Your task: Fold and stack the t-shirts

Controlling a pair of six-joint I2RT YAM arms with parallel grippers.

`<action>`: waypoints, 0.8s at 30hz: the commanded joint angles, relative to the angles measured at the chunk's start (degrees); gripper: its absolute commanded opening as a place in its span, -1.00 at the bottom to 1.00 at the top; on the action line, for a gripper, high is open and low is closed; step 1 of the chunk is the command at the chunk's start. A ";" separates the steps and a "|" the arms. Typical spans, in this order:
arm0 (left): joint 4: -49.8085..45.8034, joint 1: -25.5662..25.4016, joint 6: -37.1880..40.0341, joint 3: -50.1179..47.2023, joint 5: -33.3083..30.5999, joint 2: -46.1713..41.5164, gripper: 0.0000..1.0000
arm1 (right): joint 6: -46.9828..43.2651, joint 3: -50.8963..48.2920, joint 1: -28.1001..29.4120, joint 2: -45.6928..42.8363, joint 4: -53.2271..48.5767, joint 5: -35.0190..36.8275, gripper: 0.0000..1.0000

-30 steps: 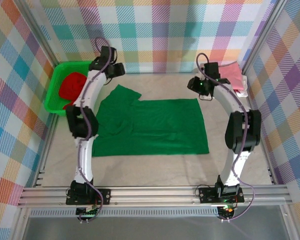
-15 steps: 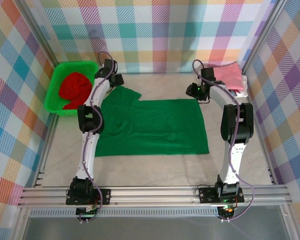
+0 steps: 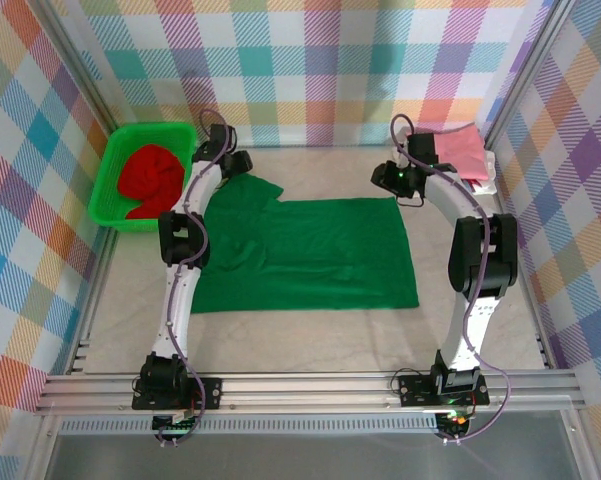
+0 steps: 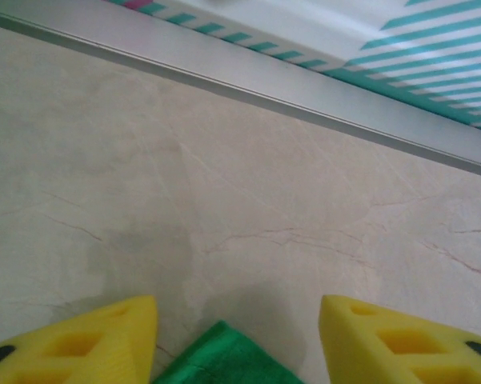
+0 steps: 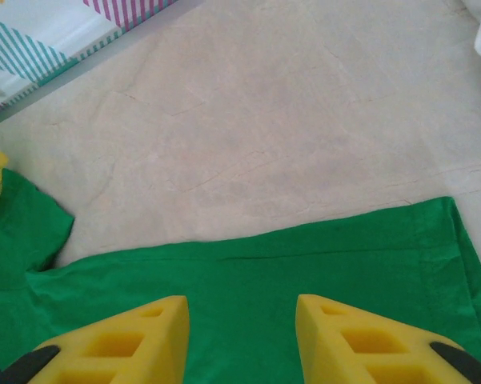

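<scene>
From above, I see the green shirt (image 3: 300,255) flat on the surface (image 3: 310,345), not folded yet; a red shirt (image 3: 145,178) waits in the basket (image 3: 155,127). Left wrist: my left jaws are open, empty, over its sleeve (image 4: 224,360). Right wrist: my right jaws are open, empty, above its edge.

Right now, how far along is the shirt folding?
Done: a pink shirt lies at the far right corner, apparently folded. In hand: the green shirt lies spread flat, left gripper open at its sleeve, right gripper open over its far edge. To do: folding it, plus the red shirt bunched in the basket.
</scene>
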 commanded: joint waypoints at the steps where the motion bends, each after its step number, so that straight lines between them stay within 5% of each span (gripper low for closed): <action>1: -0.21 -0.12 0.19 1.62 4.06 1.50 -0.04 | 0.48 -1.18 -0.21 -2.01 1.35 -0.51 -0.20; 6: -2.67 -0.24 2.19 1.59 2.89 1.57 -0.75 | 1.00 -2.27 -0.26 -2.14 1.99 -0.28 -0.20; 10: -3.53 -0.16 3.12 1.58 2.31 0.58 -0.97 | 1.11 -1.61 -0.42 -0.91 1.65 -0.15 -0.20; 24: 0.21 -0.89 1.86 1.55 1.87 -7.93 -1.00 | -4.45 15.46 -0.58 10.59 -21.06 14.72 -0.15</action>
